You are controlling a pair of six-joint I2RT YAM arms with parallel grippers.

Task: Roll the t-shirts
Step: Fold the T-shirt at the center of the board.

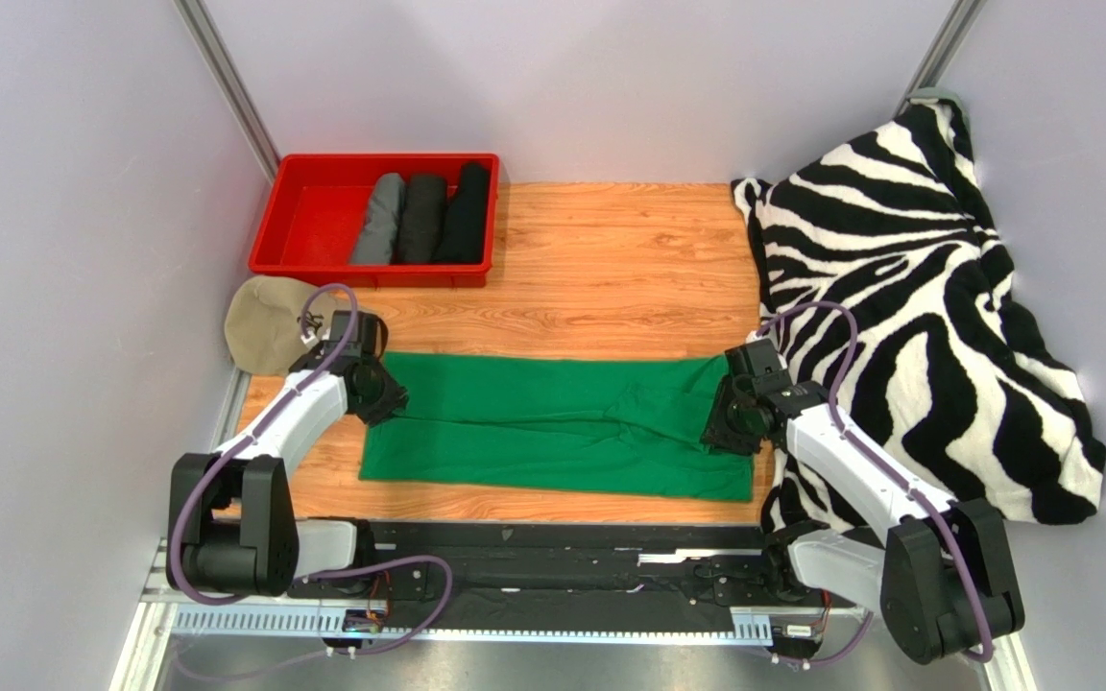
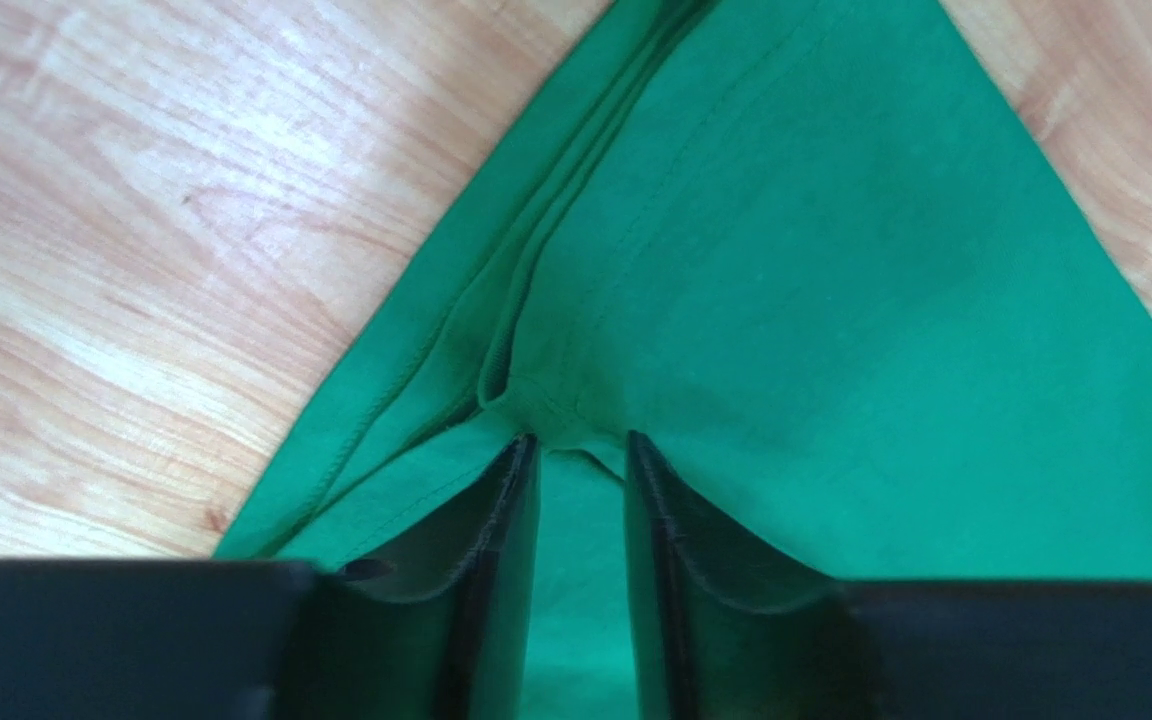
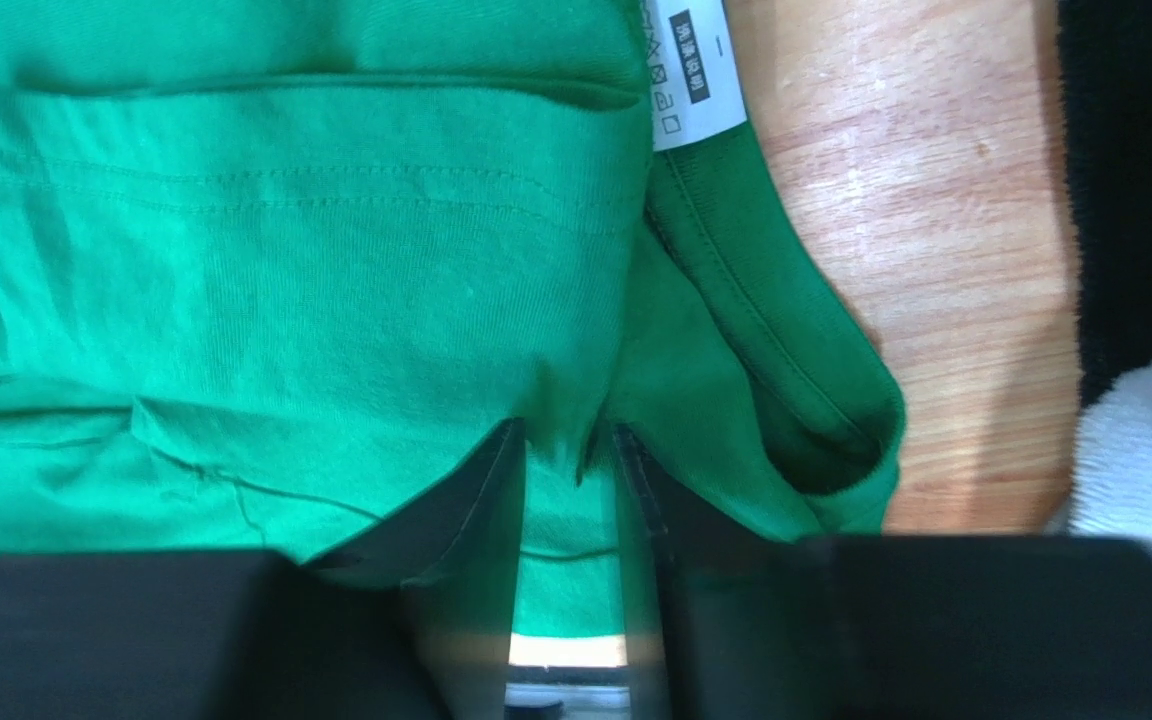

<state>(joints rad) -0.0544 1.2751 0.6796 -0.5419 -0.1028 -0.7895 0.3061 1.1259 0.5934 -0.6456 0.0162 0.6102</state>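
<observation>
Green cloth stretches across the middle of the overhead view. The green t-shirt point(image 1: 559, 432) lies flat on the wooden tabletop point(image 1: 617, 274), folded into a long band that runs from left to right, with one arm at each end.

At the left end, the left fingers point(image 2: 500, 555) sit low over the shirt. In the left wrist view we see them parted by a narrow gap, with flat green cloth showing through it. A small pucker of fabric rises just ahead of the tips, and nothing is clamped between them.

At the right end, the right fingers point(image 3: 462, 555) are also slightly apart over the cloth. A soft fold lies at their tips, and we see no pinch on it. The shirt's white label point(image 3: 695, 75) shows at the top of the right wrist view, beside the bare wood.

In the upper left of the overhead frame a red tray point(image 1: 273, 231) holds three rolled shirts side by side: a grey roll point(image 1: 379, 219) and two black rolls point(image 1: 444, 216).

Just below the tray, at the left edge, rests a beige cap point(image 1: 259, 324). A zebra-striped blanket point(image 1: 934, 288) is heaped along the right side, its edge near the right end of the shirt.
</observation>
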